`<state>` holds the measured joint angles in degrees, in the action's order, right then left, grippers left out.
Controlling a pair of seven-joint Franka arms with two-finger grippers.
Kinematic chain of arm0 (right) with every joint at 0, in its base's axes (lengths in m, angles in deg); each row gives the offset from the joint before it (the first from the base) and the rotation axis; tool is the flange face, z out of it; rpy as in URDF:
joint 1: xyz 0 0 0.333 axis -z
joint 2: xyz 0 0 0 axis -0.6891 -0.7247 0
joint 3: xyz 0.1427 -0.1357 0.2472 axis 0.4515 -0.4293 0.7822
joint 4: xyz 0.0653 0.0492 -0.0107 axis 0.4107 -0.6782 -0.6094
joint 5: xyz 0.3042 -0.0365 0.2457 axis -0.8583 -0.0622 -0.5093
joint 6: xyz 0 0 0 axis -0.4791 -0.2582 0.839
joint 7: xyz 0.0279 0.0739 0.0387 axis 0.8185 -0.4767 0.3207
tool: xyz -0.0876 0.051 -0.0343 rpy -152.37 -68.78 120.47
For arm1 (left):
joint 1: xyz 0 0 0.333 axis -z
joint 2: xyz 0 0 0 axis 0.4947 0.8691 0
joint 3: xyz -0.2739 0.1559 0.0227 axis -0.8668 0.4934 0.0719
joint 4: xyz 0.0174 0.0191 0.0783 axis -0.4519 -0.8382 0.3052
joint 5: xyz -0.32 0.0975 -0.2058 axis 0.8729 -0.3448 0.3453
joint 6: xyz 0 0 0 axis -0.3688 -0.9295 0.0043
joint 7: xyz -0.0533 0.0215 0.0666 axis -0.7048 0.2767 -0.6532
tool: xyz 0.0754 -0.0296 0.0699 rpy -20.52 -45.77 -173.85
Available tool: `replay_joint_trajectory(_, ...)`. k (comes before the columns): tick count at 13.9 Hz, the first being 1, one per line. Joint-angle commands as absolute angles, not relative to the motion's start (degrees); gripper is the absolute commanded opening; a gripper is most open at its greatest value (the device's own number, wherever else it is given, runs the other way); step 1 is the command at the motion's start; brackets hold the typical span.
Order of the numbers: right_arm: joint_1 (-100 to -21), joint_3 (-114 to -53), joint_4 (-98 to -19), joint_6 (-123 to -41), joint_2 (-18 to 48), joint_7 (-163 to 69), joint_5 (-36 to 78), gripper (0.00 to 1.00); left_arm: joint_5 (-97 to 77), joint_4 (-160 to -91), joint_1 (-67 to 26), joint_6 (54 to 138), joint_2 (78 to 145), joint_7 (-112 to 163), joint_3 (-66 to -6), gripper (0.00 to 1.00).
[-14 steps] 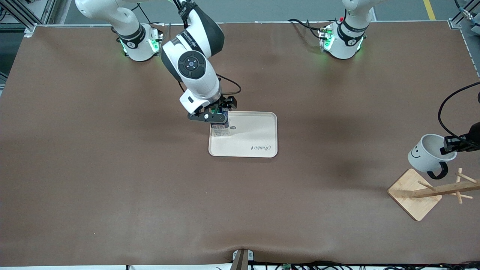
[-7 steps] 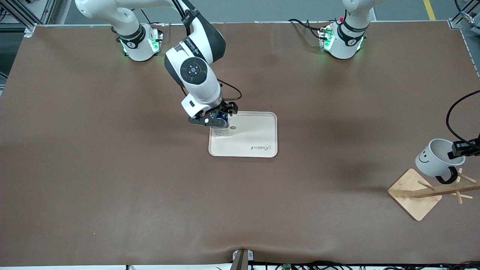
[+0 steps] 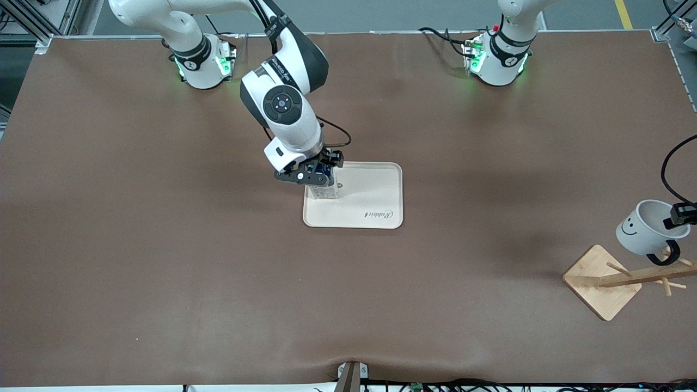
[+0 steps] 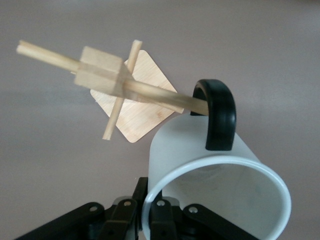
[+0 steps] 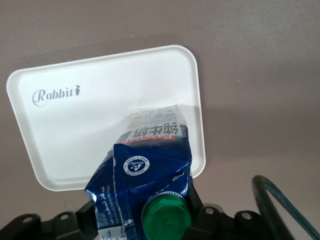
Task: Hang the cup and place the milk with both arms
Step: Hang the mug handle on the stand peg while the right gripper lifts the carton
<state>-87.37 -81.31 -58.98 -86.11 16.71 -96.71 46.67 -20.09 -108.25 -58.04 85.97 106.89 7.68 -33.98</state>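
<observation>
Meanwhile left fingers [image 4: 152, 212] pinch cup [image 3: 648, 231] beside rack peg [image 4: 160, 96]; right fingers [image 3: 313, 173] close around milk [image 5: 145, 175] over tray [image 3: 375, 193].

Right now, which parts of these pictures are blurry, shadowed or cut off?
Front view: soft shadows on the table; the left end effector is cropped at the frame edge. Left wrist view: the cup looks soft up close. Right wrist view: the milk is blurred at its cap.
</observation>
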Motion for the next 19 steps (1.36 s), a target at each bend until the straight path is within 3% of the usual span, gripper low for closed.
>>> replay_joint_trajectory(1,-86.9,-81.8,-55.3,-83.3,18.0,-98.3,45.9,0.0,-19.1,-107.2,-59.7,85.7,107.4,6.3,-34.4,0.0)
replay_joint_trajectory(2,-86.4,-82.0,-52.5,-79.1,17.9,-98.0,46.1,0.0,-19.1,-107.2,-59.8,85.7,107.7,6.3,-34.5,0.0)
replay_joint_trajectory(3,-84.5,-82.0,-50.3,-74.8,17.9,-97.9,46.2,0.0,-19.2,-107.2,-59.7,85.7,107.8,6.3,-34.5,0.13)
replay_joint_trajectory(4,-82.3,-81.9,-49.0,-71.4,18.1,-97.1,46.5,0.0,-19.1,-107.2,-59.7,85.6,108.3,6.3,-34.5,0.44)
replay_joint_trajectory(5,-80.1,-82.0,-48.3,-68.6,18.7,-94.3,46.5,0.0,-19.1,-107.2,-59.7,85.5,107.9,6.3,-34.8,0.99)
replay_joint_trajectory(10,-63.9,-82.0,-49.1,-62.5,20.4,-70.9,46.6,0.0,-18.5,-107.2,-59.4,82.5,105.5,7.5,-37.2,1.0)
replay_joint_trajectory(19,-43.0,-82.1,-57.9,-64.0,22.2,-55.4,50.1,0.0,-19.0,-105.7,-59.3,71.4,102.2,9.8,-39.4,1.0)
